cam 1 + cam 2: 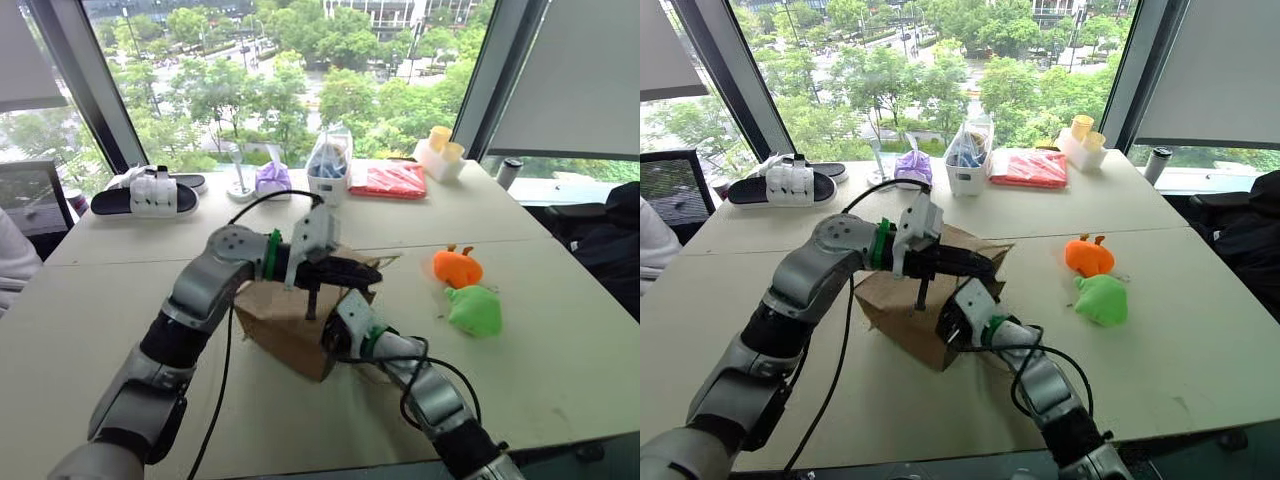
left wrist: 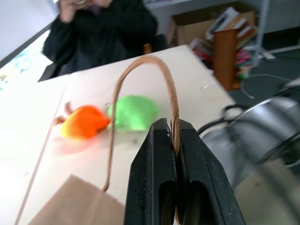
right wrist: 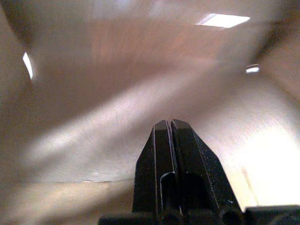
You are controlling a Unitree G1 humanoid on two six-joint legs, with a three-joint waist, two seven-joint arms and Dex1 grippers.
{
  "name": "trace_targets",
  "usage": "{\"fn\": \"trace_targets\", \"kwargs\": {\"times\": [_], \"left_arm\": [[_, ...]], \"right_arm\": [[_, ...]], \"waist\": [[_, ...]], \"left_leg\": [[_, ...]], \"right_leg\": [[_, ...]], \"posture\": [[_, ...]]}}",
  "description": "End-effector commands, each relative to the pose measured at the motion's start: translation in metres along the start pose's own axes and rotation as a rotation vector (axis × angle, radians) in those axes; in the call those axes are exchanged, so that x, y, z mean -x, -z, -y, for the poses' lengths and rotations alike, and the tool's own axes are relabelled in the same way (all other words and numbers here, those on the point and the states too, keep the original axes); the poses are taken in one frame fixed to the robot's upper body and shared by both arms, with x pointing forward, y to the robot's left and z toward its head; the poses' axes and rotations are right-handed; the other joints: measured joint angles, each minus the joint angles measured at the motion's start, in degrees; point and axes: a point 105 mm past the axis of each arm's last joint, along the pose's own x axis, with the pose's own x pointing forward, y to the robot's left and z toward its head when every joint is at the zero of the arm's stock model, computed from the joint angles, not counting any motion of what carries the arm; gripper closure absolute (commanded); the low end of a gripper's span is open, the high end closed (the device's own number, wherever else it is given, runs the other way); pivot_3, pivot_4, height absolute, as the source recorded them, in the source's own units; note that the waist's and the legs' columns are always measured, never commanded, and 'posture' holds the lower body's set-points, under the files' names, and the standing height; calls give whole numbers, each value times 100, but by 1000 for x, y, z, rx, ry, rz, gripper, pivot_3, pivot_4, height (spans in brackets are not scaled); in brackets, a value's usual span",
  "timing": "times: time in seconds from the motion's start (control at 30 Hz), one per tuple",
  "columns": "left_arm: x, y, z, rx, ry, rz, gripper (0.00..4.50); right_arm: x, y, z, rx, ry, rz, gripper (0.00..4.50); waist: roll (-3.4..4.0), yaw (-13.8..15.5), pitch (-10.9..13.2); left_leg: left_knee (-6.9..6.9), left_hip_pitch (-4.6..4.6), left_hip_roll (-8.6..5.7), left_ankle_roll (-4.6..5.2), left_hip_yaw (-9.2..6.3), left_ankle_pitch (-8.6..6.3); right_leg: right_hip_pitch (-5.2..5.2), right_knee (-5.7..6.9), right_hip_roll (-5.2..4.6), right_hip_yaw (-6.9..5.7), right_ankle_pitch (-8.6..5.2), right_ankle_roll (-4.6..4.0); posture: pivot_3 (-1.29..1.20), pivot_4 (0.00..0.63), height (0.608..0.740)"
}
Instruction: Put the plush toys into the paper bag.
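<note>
The brown paper bag [image 1: 285,328] lies tilted on the table [image 1: 120,300], mouth toward the right. My left gripper [image 2: 172,127] is shut on one tan cord handle [image 2: 140,65] and holds it up above the bag. The right gripper [image 3: 169,124] is shut with nothing in it, pushed inside the bag with brown paper all around. To the right of the bag, the orange plush toy [image 1: 457,267] and the lime green plush toy [image 1: 475,309] sit side by side on the table, apart from both grippers.
Along the table's far edge are black-and-white slippers [image 1: 150,192], a purple lump [image 1: 272,178], a clear bag with blue contents [image 1: 329,165], a red packet [image 1: 388,180] and yellow cups [image 1: 440,150]. A person in dark clothes [image 2: 103,28] is beyond the toys.
</note>
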Motion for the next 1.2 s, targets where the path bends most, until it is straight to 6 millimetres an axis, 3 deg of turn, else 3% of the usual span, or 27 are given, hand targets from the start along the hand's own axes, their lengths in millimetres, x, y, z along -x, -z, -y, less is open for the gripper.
{"fn": "trace_targets", "kwargs": {"times": [0.03,0.2,0.33,0.43,0.57,0.67,0.7,0.83,1.0,1.1,1.2], "left_arm": [[5,-8,-12,-54,-30,19,4463],[9,0,-13,-27,-30,21,4463],[10,4,-10,-5,-15,23,4463],[9,5,-8,6,2,28,4500],[7,3,-8,9,9,40,4500],[5,3,-8,8,10,42,4500],[4,3,-8,8,12,42,4500],[2,4,-6,4,15,39,4500],[2,4,-7,4,0,40,4500],[5,2,-11,0,-32,44,4500],[7,1,-12,0,-40,46,4500]], "right_arm": [[22,-42,12,5,64,152,4500],[61,-64,12,-135,87,233,4500],[96,-85,42,-337,217,339,4500],[122,-80,90,-409,457,368,3685],[145,-46,137,-316,752,154,1688],[153,-11,150,-286,856,-83,210],[154,-3,152,-293,870,-132,21],[151,15,156,-214,888,-277,21],[138,50,147,-423,837,-356,21],[141,56,149,-477,842,-355,924],[141,48,153,-468,838,-313,2358]], "waist": [[0,-7,0],[0,-9,0],[0,9,0],[0,25,0],[0,15,0],[0,3,-1],[0,-2,-1],[1,-16,-1],[1,-4,-1],[1,19,-1],[1,26,-1]], "left_leg": [[0,1,0,0,-1,0],[-7,1,5,0,-5,0],[-1,2,7,16,-4,-8],[3,5,7,30,-7,-16],[2,5,5,31,-2,-16],[-1,2,4,31,10,-16],[-4,2,4,32,13,-16],[-5,3,7,32,19,-16],[2,5,8,32,19,-15],[4,4,7,32,12,-15],[6,3,4,32,8,-15]], "right_leg": [[0,1,0,0,0,0],[-3,3,8,0,0,0],[0,4,9,6,0,0],[7,8,9,6,1,-2],[2,13,9,6,1,-3],[-8,28,9,7,1,-4],[-12,28,9,10,1,-4],[-16,33,12,15,1,-5],[-9,32,13,16,0,-5],[-5,32,13,16,1,-5],[2,28,12,16,1,-4]], "posture": [[0,150,740],[0,150,740],[0,150,740],[0,150,740],[0,150,740],[0,150,740],[0,150,740],[0,150,740],[0,150,740],[0,150,740],[0,150,740]]}}
